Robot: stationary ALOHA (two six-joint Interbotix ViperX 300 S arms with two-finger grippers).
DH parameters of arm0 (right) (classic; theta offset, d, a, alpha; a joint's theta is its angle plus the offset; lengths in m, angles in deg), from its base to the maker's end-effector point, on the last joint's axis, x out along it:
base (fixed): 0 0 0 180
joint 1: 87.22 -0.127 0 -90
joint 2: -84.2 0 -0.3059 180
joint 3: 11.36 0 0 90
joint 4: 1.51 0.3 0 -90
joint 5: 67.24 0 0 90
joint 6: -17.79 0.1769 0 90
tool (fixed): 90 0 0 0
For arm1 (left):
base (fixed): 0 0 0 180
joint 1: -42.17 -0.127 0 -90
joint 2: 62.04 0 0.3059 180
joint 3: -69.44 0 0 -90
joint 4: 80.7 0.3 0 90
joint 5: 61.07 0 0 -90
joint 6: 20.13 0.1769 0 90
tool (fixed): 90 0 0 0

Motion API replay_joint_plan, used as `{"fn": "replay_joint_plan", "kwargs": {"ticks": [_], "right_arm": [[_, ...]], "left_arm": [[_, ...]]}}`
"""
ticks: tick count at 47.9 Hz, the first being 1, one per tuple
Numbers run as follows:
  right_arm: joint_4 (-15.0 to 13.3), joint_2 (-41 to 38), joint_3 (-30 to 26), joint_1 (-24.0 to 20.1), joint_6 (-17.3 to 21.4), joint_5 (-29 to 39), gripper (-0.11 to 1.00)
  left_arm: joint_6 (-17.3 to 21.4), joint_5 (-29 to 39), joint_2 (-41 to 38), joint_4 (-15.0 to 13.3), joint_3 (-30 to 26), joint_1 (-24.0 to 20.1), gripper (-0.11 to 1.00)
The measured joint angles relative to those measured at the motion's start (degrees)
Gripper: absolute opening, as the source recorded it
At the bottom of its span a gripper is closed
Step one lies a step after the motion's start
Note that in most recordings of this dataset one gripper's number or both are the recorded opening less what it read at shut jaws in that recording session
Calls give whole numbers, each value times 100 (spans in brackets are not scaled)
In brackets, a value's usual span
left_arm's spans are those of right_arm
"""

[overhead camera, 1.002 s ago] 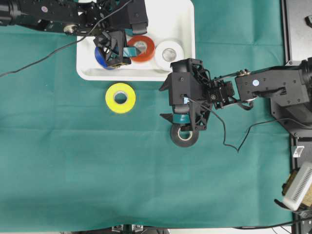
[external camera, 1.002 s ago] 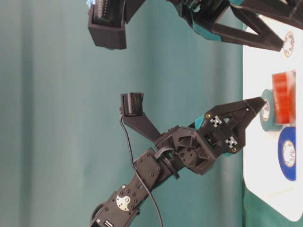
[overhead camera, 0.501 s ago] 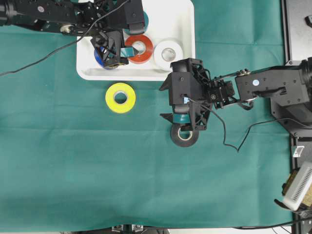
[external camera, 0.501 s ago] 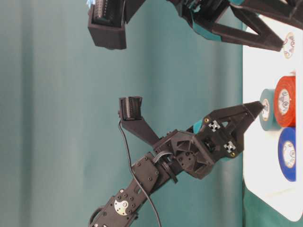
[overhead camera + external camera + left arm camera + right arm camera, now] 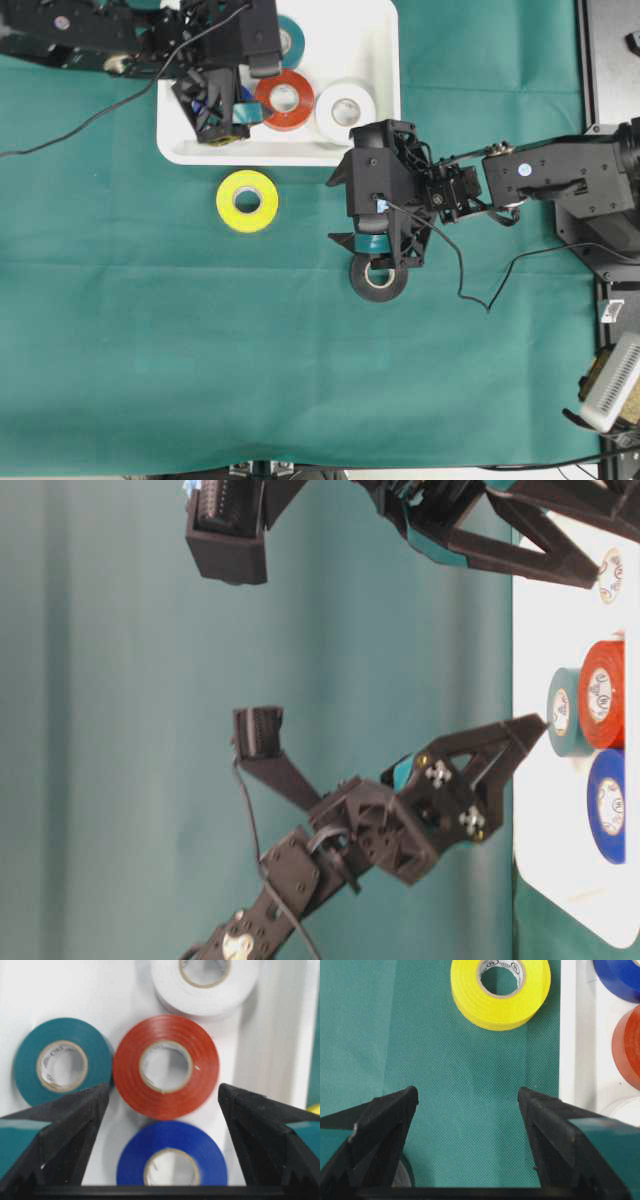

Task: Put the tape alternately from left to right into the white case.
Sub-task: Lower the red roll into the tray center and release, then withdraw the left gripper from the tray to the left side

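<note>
- Two rolls lie outside the white case (image 5: 375, 60) on the green cloth (image 5: 150, 330): the yellow roll (image 5: 247, 200) just below its rim, the black roll (image 5: 379, 278) further right; teal (image 5: 292, 40), orange-red (image 5: 286, 98), white (image 5: 346, 108) and blue (image 5: 170, 1162) rolls lie inside
- right gripper (image 5: 388, 258) hangs spread and empty over the cloth beside the black roll, so it is nearer that one
- left gripper (image 5: 220, 115) is spread, holding nothing, over the case; the yellow roll lies just outside the case

One view looks straight down on the counter (image 5: 300, 380); another sits low and sideways. Both wrist views look close past their fingers, sharing the case (image 5: 280, 1035) edge.
</note>
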Motion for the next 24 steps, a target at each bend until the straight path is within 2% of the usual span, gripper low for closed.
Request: {"fn": "replay_joint_plan", "kwargs": {"ticks": [24], "right_arm": [[0, 0, 0, 0, 0, 0, 83]], "left_arm": [[-9, 0, 1072, 0, 1011, 545, 59]]}}
